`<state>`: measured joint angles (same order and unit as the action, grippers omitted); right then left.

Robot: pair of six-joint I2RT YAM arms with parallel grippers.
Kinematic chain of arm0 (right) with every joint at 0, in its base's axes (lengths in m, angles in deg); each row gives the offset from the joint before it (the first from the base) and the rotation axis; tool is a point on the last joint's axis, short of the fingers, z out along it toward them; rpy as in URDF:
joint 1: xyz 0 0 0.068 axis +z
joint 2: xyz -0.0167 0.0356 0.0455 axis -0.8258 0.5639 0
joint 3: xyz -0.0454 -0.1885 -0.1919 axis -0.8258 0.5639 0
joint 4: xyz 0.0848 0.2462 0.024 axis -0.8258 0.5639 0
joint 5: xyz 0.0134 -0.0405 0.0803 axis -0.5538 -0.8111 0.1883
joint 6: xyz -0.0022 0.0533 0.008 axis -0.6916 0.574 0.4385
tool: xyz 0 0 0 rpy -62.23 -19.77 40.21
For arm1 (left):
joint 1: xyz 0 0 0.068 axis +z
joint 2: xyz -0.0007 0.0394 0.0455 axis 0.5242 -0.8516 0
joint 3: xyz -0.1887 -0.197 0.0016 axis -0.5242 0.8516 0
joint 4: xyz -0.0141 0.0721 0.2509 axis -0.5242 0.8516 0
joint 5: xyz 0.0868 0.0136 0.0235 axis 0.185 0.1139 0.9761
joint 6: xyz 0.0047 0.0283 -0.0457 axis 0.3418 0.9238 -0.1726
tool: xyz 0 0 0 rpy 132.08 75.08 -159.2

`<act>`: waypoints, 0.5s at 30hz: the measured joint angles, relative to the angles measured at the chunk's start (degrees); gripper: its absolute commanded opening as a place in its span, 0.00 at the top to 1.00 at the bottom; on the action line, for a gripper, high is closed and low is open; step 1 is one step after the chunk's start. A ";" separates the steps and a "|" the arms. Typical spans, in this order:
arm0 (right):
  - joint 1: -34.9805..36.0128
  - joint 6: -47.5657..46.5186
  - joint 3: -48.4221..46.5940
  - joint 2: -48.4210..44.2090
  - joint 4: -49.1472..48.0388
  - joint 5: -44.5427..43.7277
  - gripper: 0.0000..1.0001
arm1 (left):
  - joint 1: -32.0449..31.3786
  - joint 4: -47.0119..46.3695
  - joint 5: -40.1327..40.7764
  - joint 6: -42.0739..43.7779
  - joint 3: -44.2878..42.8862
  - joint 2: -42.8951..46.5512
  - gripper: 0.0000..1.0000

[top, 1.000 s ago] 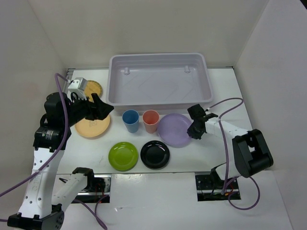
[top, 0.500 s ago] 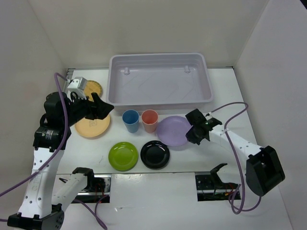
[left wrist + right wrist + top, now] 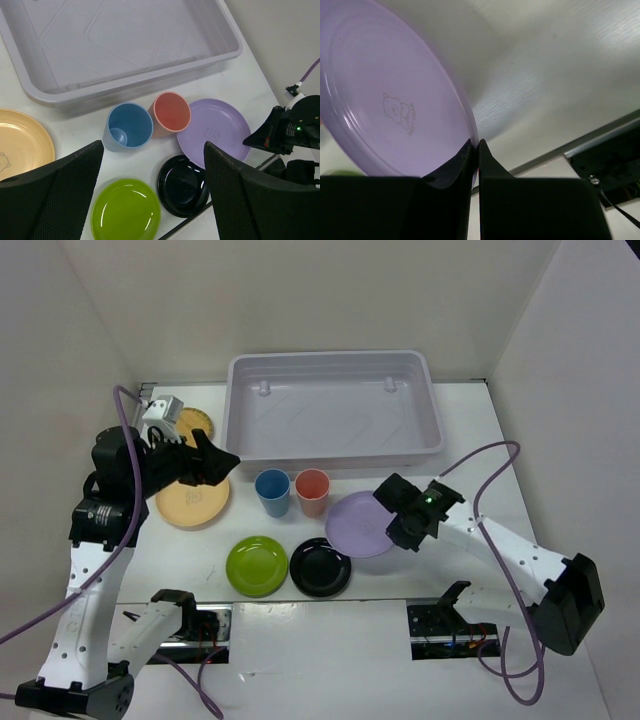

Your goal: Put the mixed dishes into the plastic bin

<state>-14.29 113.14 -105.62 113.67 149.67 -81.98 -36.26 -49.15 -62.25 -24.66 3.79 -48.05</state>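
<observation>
My right gripper (image 3: 400, 525) (image 3: 475, 145) is shut on the right rim of the lilac plate (image 3: 362, 523) (image 3: 385, 100). The plate is tilted, with that edge off the table. My left gripper (image 3: 215, 465) (image 3: 154, 147) hangs open and empty above the table's left side. Below it are the blue cup (image 3: 272, 490) (image 3: 130, 126), coral-red cup (image 3: 313, 490) (image 3: 171, 112), lime green plate (image 3: 257, 565) (image 3: 126, 211) and black plate (image 3: 322, 566) (image 3: 185, 185). The pale orange plate (image 3: 190, 505) and woven disc (image 3: 195, 423) lie at the left. The plastic bin (image 3: 330, 415) (image 3: 125, 45) stands empty at the back.
White walls close in the table on the left, back and right. The right arm's purple cable (image 3: 480, 455) loops over the table to the right of the bin. The arm bases sit at the near edge.
The right gripper has shut on the lilac plate's rim and tipped it up, drawing it slightly left and nearer. The left arm has barely moved.
</observation>
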 measured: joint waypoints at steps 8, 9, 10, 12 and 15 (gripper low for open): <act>0.00 0.63 -3.80 -6.91 8.13 -0.46 1.00 | 0.00 -0.81 -1.60 0.00 0.00 -0.26 0.12; 0.00 0.50 -4.02 -7.89 8.48 -0.17 1.00 | 0.00 -0.90 -1.68 0.00 0.00 -0.28 0.12; 0.00 0.37 -4.24 -8.94 8.92 0.09 1.00 | 0.00 -0.96 -1.81 0.00 0.00 -0.28 0.12; 0.00 0.17 -4.76 -10.78 9.86 0.61 1.00 | 0.00 -1.07 -2.12 -0.02 0.00 -0.39 0.12; 0.00 0.00 -6.69 -13.90 10.73 1.22 1.00 | 0.00 -1.18 -2.34 -0.04 0.00 -0.70 0.12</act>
<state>-14.29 113.14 -112.30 99.77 160.41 -80.76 -36.26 -50.33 -64.58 -24.70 3.79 -48.75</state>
